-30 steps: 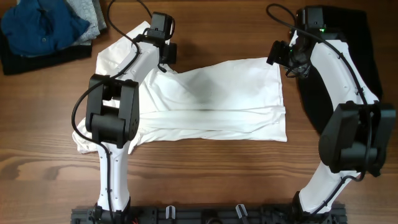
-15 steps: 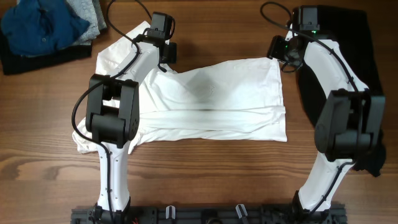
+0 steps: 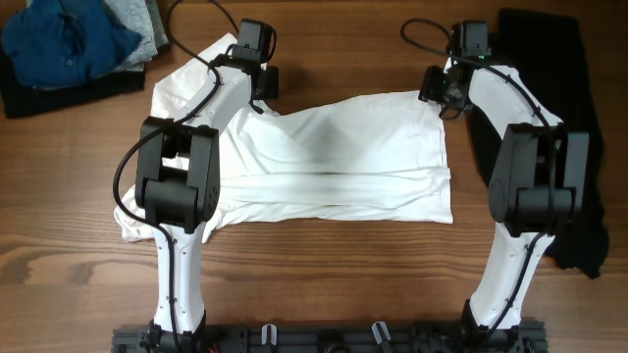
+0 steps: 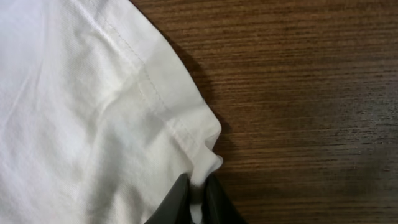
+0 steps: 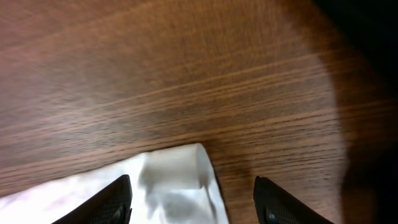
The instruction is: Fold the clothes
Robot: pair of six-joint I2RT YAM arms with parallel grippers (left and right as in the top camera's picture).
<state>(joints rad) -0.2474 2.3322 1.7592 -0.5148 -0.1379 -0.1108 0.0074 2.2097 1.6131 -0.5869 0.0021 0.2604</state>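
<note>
A wide brown wooden worktop is seen from above. In the middle of it, a large white short-sleeved T-shirt of thin wrinkly fabric is laid flat and sideways. Its sleeves are on the left and its bottom edge is on the right.

1 long fold line is seen along the near half of the T-shirt, so 1 side looks to have been turned in already. The sleeves are spread out and bunched on the left, and the far half is not folded. Only a small part of the job looks done, and most of the folding is left.

A long black garment is laid at the right edge of the worktop, just beside the right arm. A small pile of blue and grey folded garments is kept in the far left corner, close beside the T-shirt.

The left claw is shut tight. A little tip of the T-shirt's stitched far edge is pinched in it, close to the sleeve.

The right claw is held wide open above the T-shirt's far right corner. The corner is seen between its 2 black fingers, but it is not gripped yet. It may be touched by the fingers, but this cannot be told.
</note>
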